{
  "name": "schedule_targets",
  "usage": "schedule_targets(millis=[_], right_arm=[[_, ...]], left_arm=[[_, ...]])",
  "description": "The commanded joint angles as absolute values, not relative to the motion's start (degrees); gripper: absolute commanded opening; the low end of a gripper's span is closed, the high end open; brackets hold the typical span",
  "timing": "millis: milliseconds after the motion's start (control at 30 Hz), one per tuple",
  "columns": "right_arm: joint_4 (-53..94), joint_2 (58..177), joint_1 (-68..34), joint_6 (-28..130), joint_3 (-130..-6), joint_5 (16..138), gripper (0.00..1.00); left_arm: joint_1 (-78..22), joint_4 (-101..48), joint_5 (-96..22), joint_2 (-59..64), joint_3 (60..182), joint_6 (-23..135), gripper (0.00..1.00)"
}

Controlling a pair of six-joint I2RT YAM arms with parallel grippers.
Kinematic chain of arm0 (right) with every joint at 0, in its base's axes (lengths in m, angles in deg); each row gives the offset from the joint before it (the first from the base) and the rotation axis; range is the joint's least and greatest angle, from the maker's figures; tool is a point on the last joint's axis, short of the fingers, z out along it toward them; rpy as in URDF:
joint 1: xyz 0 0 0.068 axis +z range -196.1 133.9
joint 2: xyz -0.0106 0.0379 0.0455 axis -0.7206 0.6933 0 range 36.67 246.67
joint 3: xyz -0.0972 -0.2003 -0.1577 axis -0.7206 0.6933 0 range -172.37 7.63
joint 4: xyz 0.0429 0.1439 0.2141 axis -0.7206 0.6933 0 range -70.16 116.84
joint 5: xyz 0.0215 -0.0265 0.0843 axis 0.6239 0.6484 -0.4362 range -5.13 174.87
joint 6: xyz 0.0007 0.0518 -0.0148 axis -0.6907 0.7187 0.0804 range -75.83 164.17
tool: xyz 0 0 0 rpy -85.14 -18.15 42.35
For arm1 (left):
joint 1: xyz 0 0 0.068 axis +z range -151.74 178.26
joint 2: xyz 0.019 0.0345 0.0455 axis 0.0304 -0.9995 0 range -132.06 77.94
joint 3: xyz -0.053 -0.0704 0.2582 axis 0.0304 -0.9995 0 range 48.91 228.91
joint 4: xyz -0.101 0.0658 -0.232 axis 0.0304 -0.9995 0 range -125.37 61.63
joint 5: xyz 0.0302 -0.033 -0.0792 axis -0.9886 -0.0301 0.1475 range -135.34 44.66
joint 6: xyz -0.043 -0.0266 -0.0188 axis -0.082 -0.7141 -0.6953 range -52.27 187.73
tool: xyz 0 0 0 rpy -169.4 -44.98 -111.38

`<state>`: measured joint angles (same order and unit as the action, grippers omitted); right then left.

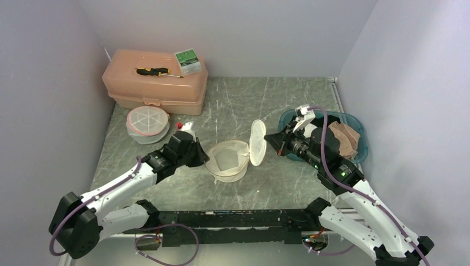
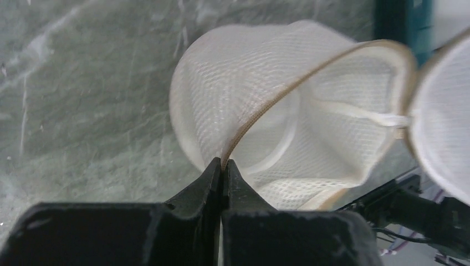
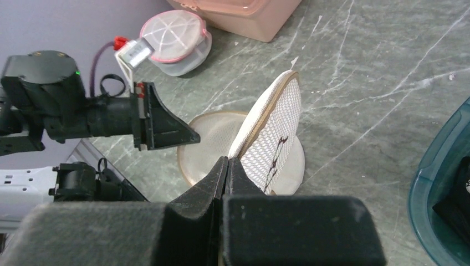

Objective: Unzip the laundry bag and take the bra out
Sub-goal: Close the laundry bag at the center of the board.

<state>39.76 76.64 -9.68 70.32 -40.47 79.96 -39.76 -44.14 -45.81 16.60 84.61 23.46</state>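
Grey-green marbled table, pale walls on three sides.
- Peach plastic case: behind and left of the laundry bag.
- Teal basin: right of the bag.
- Laundry bag: white mesh, centre of table, unzipped, round flap standing up on its right side, interior empty.
- Round pink-rimmed container: left of the bag.
- Bra: tan, in the basin, apart from the bag.
- Left gripper: pinched tight on the bag's tan rim.
- Right gripper: clamped on the flap's edge.
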Motion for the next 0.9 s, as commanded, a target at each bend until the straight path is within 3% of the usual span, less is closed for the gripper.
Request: schedule_targets(millis=[0,33,100,200,267,467,867], right_arm=[[38.44,75.69,-9.44,71.06,-41.63,80.99,0.0],[38.66,75.73,-9.37,71.15,-41.66,81.07,0.0],[39.4,75.71,-9.45,71.36,-41.83,81.7,0.0],[41.1,75.96,-9.41,71.79,-42.48,82.49,0.0],[42.24,76.26,-9.41,72.34,-43.28,83.03,0.0],[46.16,78.39,-9.4,75.12,-45.92,84.71,0.0],[48.73,80.89,-9.4,78.61,-47.56,87.81,0.0]], left_arm=[[-39.71,-41.03,-45.25,19.75,89.68,24.57,0.09],[-39.71,-41.77,-45.25,19.48,90.49,25.11,0.13],[-39.71,-43.01,-45.25,19.91,91.64,25.88,0.31],[-39.71,-44.18,-47.04,23.56,92.4,26.2,0.62],[-39.71,-43.37,-47.93,26.49,92.77,27.15,0.91],[-43.71,-41.97,-47.23,25.86,99.18,32.01,0.94],[-70.36,-31.31,-71.09,9.49,107.94,46.05,0.94]])
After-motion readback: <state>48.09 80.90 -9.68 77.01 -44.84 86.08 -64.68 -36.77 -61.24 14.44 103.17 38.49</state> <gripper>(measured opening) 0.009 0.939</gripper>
